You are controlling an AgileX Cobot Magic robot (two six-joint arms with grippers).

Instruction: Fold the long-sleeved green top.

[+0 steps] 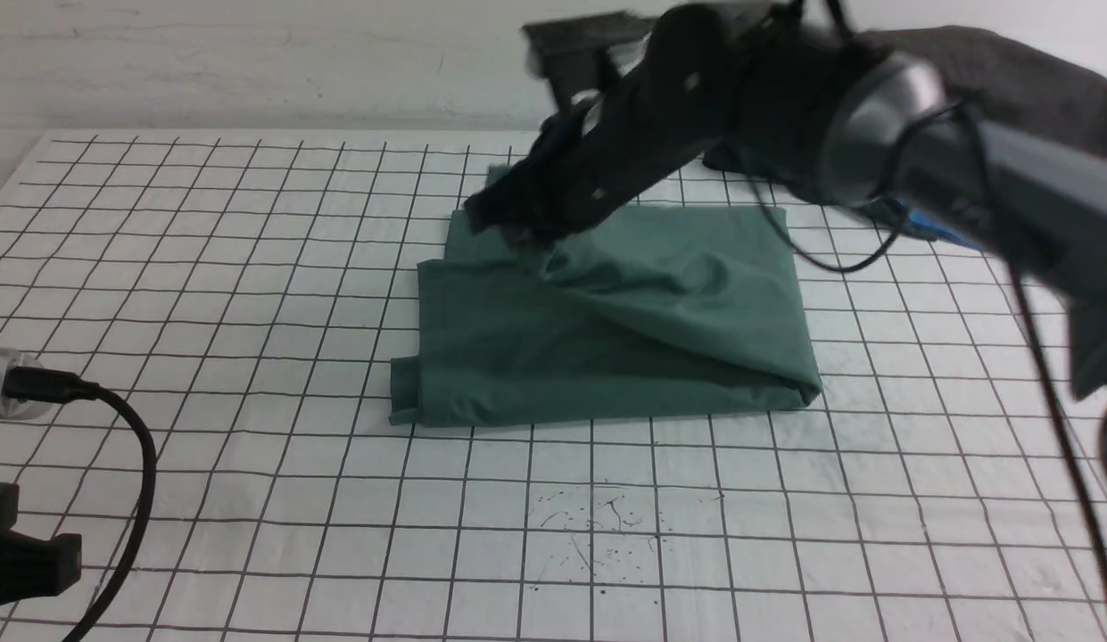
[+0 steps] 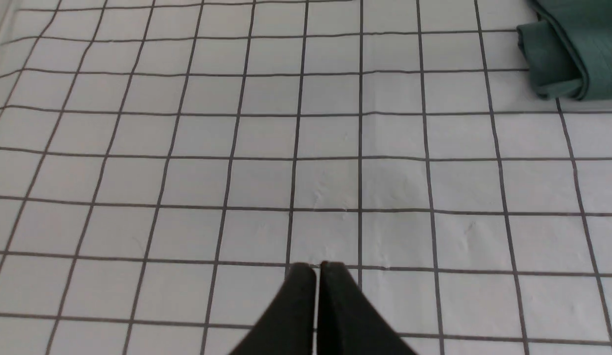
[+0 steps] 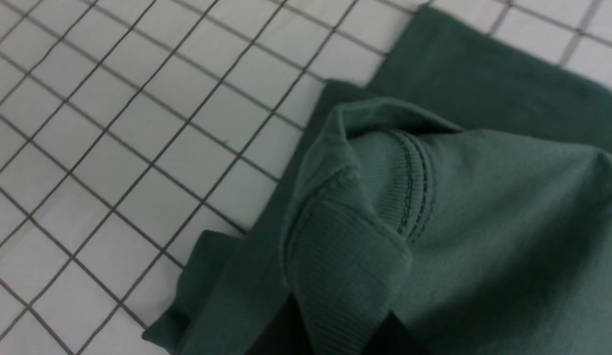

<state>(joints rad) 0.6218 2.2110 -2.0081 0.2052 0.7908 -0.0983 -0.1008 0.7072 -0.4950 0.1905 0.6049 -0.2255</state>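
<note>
Your left gripper (image 2: 315, 278), front view's lower left: fingers together | your right gripper (image 1: 508, 223), upper middle: clamped on ribbed edge of green long-sleeved top (image 1: 624, 330)

Right arm (image 1: 696, 116): matte black casing, blocky near the wrist, two small pale square marks (image 1: 691, 82) on the side. Rounded joint cap (image 1: 883, 111): grey, metallic sheen. Thin black cable (image 1: 830, 263) in a loop under the casing.

Left arm (image 1: 22, 557): black block at the frame edge. Silver-grey connector (image 1: 0, 383) with black plug; thick black cable (image 1: 141, 464) in a curve from it.

Left gripper (image 2: 316, 268): two matte black fingers (image 2: 296, 310), wedge-shaped, narrow at the tips.

Right gripper (image 1: 516, 232): fingers (image 3: 278, 340) black as well, mostly hidden.
</note>
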